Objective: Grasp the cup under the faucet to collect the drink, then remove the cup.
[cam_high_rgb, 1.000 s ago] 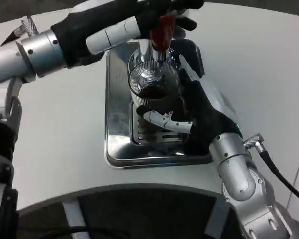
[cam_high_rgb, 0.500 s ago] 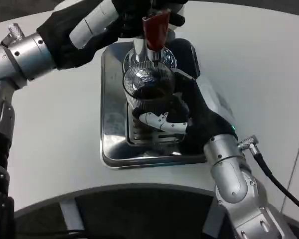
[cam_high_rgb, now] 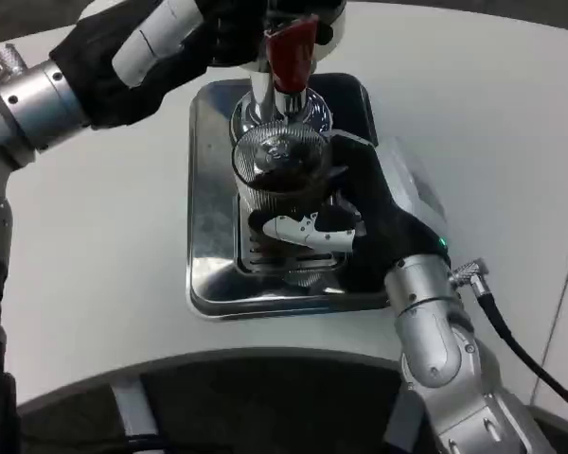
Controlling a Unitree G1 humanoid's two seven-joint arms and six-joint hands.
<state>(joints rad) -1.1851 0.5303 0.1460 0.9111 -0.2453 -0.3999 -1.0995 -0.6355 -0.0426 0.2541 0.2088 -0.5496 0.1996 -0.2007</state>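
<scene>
Right hand (cam_high_rgb: 360,222) grips the cup (cam_high_rgb: 282,170), under the faucet (cam_high_rgb: 275,90). Left hand (cam_high_rgb: 237,28) at the red handle (cam_high_rgb: 289,52); frame edge cuts its fingers, grip unreadable.

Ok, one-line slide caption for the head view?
Right hand holds ribbed cup of dark drink under faucet; left hand on red tap handle.

No text, label, brand, number or sign can be read anywhere in the head view.
</scene>
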